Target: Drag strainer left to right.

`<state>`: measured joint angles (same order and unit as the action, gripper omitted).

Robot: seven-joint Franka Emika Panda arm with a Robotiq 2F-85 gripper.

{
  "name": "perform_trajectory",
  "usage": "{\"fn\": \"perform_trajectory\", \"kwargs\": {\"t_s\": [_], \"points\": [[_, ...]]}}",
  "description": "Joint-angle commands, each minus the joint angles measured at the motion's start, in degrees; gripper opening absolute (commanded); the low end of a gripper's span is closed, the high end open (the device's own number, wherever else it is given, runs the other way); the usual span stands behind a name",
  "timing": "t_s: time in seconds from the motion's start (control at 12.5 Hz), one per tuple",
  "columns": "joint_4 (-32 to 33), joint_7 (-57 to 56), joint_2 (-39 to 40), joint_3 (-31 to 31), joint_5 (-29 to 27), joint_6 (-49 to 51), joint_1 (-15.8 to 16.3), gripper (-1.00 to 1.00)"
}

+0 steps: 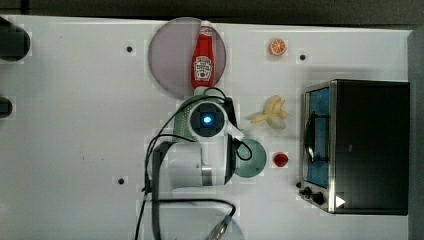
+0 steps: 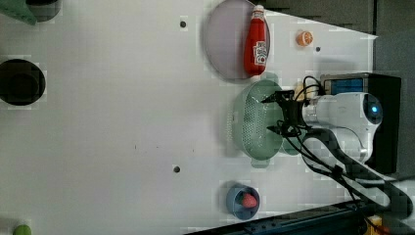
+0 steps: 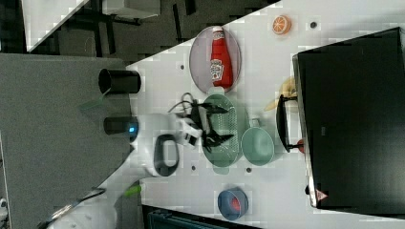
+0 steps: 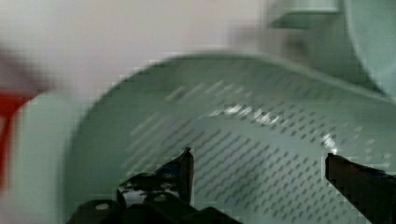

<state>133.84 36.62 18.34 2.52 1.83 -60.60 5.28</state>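
Observation:
The strainer [image 2: 252,122] is a pale mint-green oval basket with rows of tiny holes, lying just below the plate in the left view. In the right view the strainer [image 3: 220,153] sits between the plate and the teal cup. My gripper [image 2: 269,115] hangs over its bowl, open, with nothing between its fingers. The wrist view shows the two black fingertips [image 4: 188,156] spread wide just above the perforated floor of the strainer [image 4: 261,126]. In the right view the gripper [image 3: 228,124] points into the basket. In the top view my arm covers most of the strainer.
A ketchup bottle [image 1: 202,55] lies on a grey plate [image 1: 167,55] beside the strainer. A teal cup [image 1: 252,157], a banana [image 1: 272,114], a small red fruit [image 1: 280,159] and a toaster oven [image 1: 360,145] lie on the top view's right. A blue bowl [image 2: 242,200] holds a strawberry.

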Motion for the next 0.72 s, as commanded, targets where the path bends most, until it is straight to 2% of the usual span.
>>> {"fn": "perform_trajectory", "kwargs": {"t_s": [0.08,0.32,0.56,0.72], "points": [[-3.37,-13.83,-7.54,-0.63,-1.22,5.18,1.77,1.0],[-10.26,-24.48,-12.6,0.37,-1.24,18.76,1.52,1.0],[-23.76,-32.99,-13.7,2.22,-0.92,37.04,1.4,1.0],[-32.04,-44.43,-13.63,4.53,-0.02,41.3,1.36,1.0]]}}
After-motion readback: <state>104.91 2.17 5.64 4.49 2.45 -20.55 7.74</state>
